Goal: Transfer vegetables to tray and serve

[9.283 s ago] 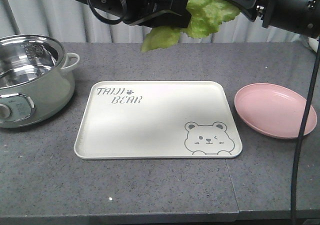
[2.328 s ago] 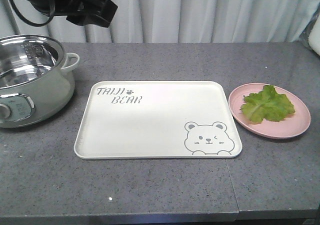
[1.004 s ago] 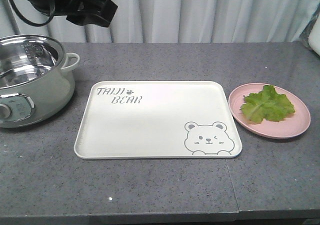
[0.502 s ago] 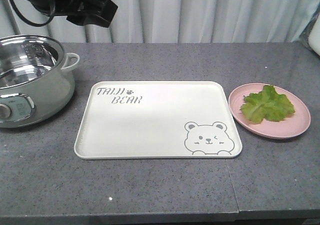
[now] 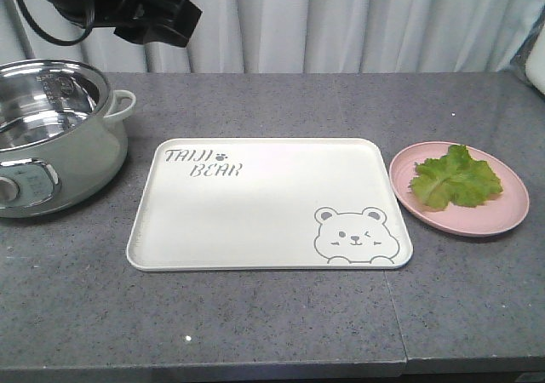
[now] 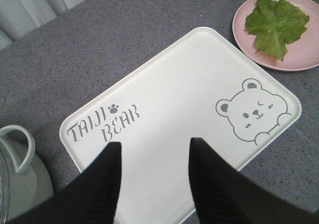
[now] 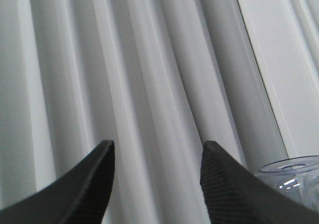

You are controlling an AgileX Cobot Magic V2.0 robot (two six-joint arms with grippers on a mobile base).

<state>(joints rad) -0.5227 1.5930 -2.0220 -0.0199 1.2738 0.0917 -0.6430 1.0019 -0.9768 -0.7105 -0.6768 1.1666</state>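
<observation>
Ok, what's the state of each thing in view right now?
Tray: bare, flat on the counter.
Lettuce: lying on the plate.
Plate: holding the lettuce, beside the tray.
Pot: lid off.
Left fingers: open, empty.
Right fingers: open, empty, facing the curtain.

A kitchen-style counter that looks staged rather than lived in. Under the left gripper (image 6: pixel 155 143) runs a grey speckled worktop (image 5: pixel 255 323) with a cartoon-bear serving tray (image 6: pixel 174 84). An electric cooking pot (image 5: pixel 51 136) with a steel bowl and control panel stands to that gripper's left, and a pink plate (image 5: pixel 477 223) ahead to its right. Ahead of the right gripper (image 7: pixel 158 144), a plain white pleated curtain (image 7: pixel 149 59) closes off the back
</observation>
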